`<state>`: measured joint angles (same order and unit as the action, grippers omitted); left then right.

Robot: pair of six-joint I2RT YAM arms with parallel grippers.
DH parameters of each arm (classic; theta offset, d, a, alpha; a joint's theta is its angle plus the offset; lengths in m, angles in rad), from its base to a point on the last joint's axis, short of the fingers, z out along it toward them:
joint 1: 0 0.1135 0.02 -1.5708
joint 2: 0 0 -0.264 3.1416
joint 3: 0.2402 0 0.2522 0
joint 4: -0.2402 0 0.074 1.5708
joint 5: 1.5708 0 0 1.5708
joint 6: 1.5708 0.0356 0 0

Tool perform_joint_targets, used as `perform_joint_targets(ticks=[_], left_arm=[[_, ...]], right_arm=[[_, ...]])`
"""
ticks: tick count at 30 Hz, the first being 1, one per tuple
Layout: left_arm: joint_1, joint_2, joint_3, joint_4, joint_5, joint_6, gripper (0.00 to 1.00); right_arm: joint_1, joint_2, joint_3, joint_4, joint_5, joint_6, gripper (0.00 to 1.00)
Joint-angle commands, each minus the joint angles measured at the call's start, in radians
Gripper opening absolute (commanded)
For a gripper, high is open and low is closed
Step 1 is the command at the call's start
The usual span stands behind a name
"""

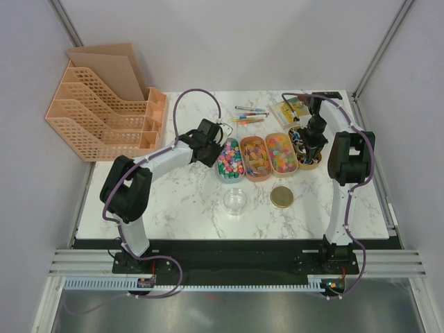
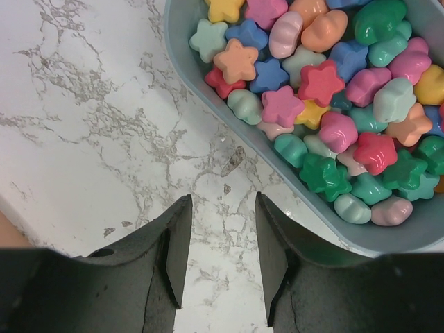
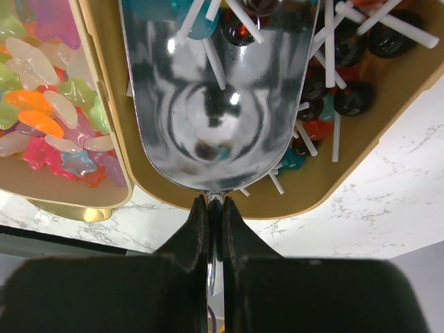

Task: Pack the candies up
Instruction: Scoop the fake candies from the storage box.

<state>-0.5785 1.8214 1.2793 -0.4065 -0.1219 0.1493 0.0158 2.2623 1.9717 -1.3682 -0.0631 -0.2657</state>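
Top view: we see candies (image 1: 229, 159) filling four trays (image 1: 231, 180) in a row. Left wrist: left gripper (image 2: 222, 208) spread, empty; candies lie ahead-right of its fingers (image 2: 177, 243). Right wrist: right gripper (image 3: 214, 202) pinches a scoop (image 3: 215, 104) among lollipops (image 3: 354, 97)

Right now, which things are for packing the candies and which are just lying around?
For the job: star candies, lollipops, scoop in the right gripper, probably clear bowl and gold lid.
Lying about: pens, orange file racks.
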Motion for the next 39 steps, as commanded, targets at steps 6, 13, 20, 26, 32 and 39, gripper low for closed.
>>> perform_joint_targets(ticks=[6, 13, 20, 26, 32, 39], left_arm=[[-0.003, -0.054, -0.020, 0.031, -0.012, 0.035, 0.49], [-0.003, -0.077, -0.034, 0.026, -0.025, 0.041, 0.49], [-0.003, -0.085, -0.046, 0.028, -0.032, 0.047, 0.49], [-0.003, -0.086, -0.047, 0.031, -0.042, 0.058, 0.49], [-0.003, -0.122, -0.101, 0.063, -0.058, 0.081, 0.50], [-0.001, -0.171, -0.166, 0.126, -0.097, 0.096, 0.64]], right_arm=[[0.024, -0.015, -0.103, 0.086, -0.080, 0.049, 0.00], [0.024, 0.003, -0.084, 0.133, -0.063, 0.092, 0.00], [0.024, 0.009, -0.069, 0.149, -0.046, 0.091, 0.00], [0.024, -0.033, -0.158, 0.207, -0.050, 0.085, 0.00], [0.021, -0.162, -0.336, 0.359, -0.038, 0.095, 0.00], [0.016, -0.271, -0.480, 0.523, -0.035, 0.109, 0.00]])
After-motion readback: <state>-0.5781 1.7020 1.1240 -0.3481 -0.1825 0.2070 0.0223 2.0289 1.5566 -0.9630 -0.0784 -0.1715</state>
